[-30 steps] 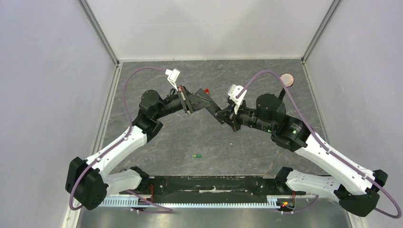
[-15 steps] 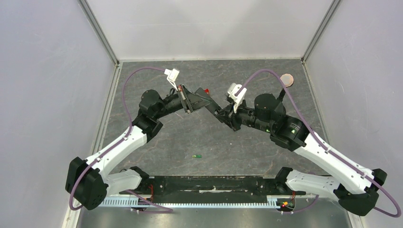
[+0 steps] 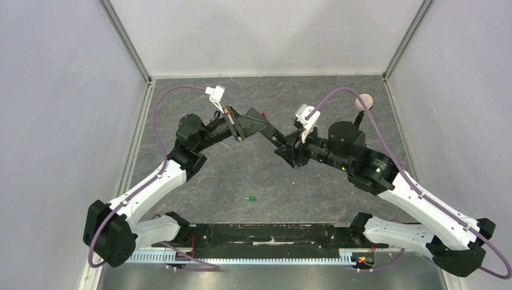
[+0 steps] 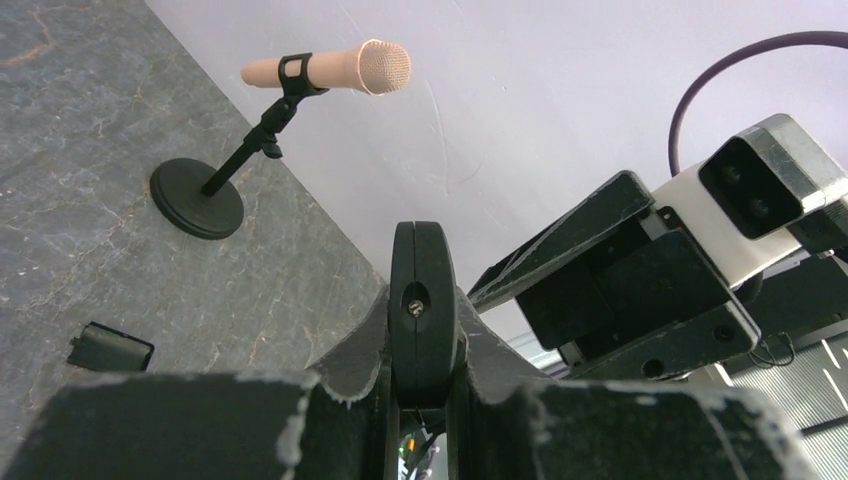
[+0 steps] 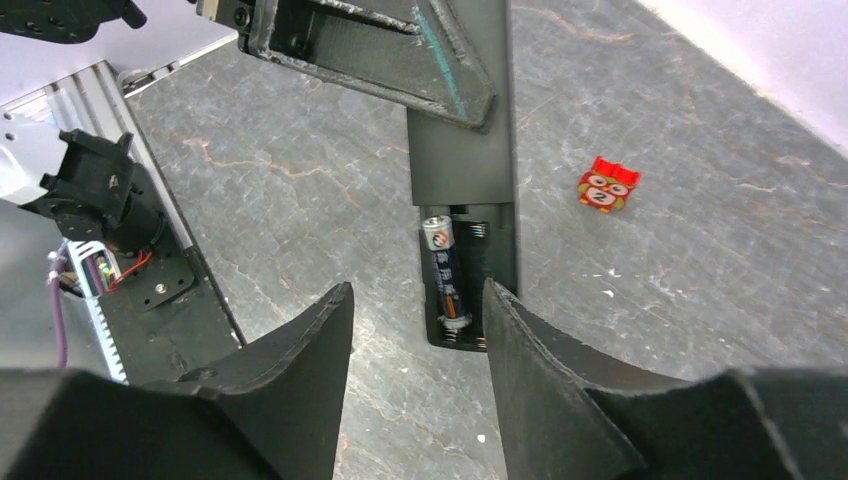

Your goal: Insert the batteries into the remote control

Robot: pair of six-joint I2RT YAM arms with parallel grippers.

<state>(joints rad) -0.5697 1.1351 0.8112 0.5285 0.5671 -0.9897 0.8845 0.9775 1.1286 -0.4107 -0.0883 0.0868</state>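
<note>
My left gripper (image 3: 241, 125) is shut on the remote control (image 3: 265, 128), a slim black bar held above the table and pointing toward the right arm. In the left wrist view the remote (image 4: 421, 300) is seen end-on, clamped between the jaws. The right wrist view looks onto its open battery bay (image 5: 462, 265). A dark battery (image 5: 447, 272) with a pale end lies in the left slot, and the slot beside it is bare. My right gripper (image 5: 418, 300) is open just short of the remote's end, holding nothing. A green battery (image 3: 250, 198) lies on the table near the arm bases.
A small red-and-white box (image 5: 607, 187) lies on the table beyond the remote. A black round-based stand (image 4: 198, 197) carrying a tan microphone (image 3: 363, 101) is at the back right. A small black flat piece (image 4: 110, 347) lies on the table. Grey walls enclose the table.
My right gripper has opened and drawn back a little from the remote's end. The left arm has shifted the remote slightly toward the back.
</note>
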